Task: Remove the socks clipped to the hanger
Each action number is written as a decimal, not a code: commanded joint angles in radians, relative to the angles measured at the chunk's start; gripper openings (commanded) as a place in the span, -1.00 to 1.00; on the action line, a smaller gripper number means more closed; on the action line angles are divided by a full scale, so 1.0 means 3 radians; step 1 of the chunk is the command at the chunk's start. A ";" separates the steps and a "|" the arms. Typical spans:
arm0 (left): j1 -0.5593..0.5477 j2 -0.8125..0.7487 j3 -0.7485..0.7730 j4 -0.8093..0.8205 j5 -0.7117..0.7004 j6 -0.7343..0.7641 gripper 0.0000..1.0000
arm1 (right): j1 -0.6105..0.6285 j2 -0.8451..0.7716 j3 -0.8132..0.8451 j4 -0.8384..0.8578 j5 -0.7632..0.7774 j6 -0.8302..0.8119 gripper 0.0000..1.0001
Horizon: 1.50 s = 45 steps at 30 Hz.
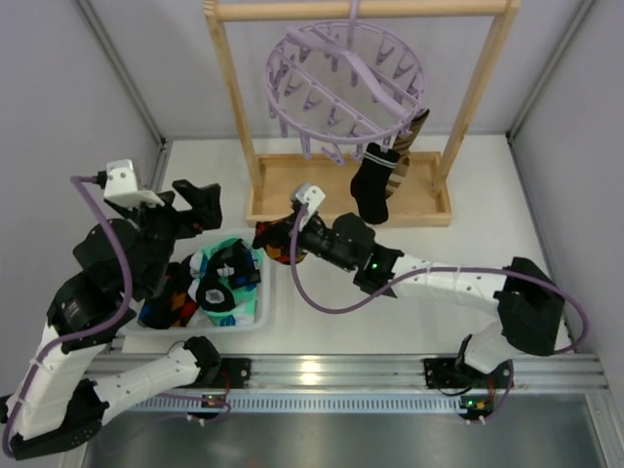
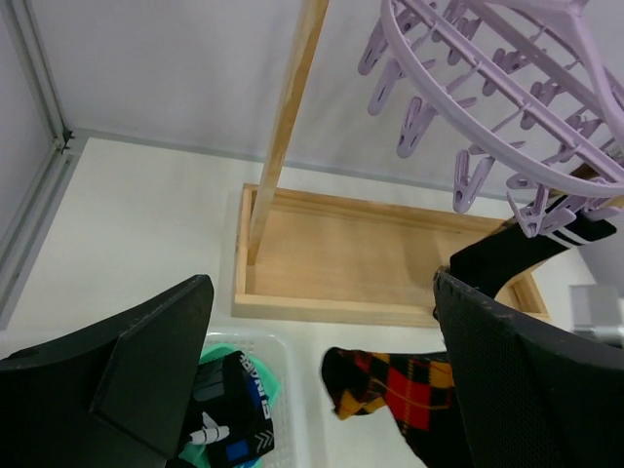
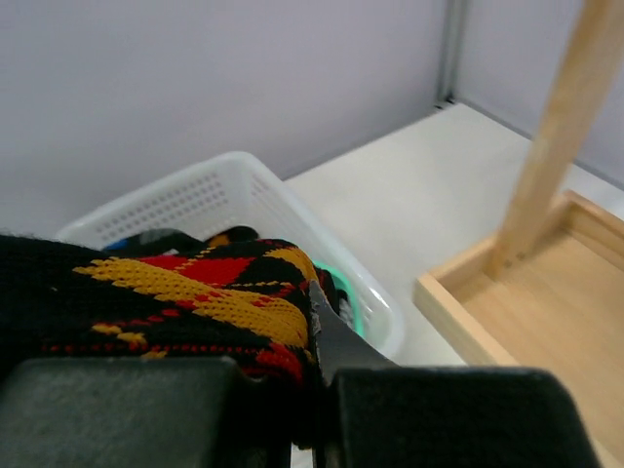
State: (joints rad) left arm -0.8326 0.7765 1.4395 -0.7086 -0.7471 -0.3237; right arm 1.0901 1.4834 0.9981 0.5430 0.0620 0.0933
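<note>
Socks [image 1: 371, 190] on the hanger [image 1: 291, 37] look soft and light; pinch low and tug. Right end effector [image 1: 274, 242] clamps a diamond sock [image 3: 214, 292]; left end effector [image 2: 322, 322] is apart.

wooden rail frame [image 1: 232, 88] upright on wooden tray [image 1: 429, 216]; white perforated basket [image 1: 264, 297] near tray.

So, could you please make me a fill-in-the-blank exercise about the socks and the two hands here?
The right hand is shut on the diamond sock, which is black with red and ___ diamonds.
The left hand is ___ and holds nothing.
The clipped sock on the hanger, the one with white cuff stripes, is mainly ___.
Missing words: yellow; open; black.
</note>
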 commanded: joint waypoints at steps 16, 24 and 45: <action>0.0009 -0.0344 -0.0166 0.0066 0.0118 -0.0005 0.97 | 0.0441 0.2633 0.2379 -0.0429 -0.0994 0.0344 -1.00; 0.0009 -0.0333 -0.0145 0.0061 0.0143 0.0005 0.97 | 0.0575 0.3144 0.2834 -0.0869 -0.0882 0.0359 -1.00; 0.0009 -0.0369 -0.0135 0.0076 0.0103 -0.0026 0.97 | 0.0605 0.2251 0.2426 -0.1110 -0.0354 0.0226 0.36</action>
State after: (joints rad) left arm -0.8326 0.6712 1.3800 -0.7113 -0.6975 -0.3325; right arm 1.2633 2.2929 1.7718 0.1696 -0.0181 0.1696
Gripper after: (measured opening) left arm 0.984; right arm 0.659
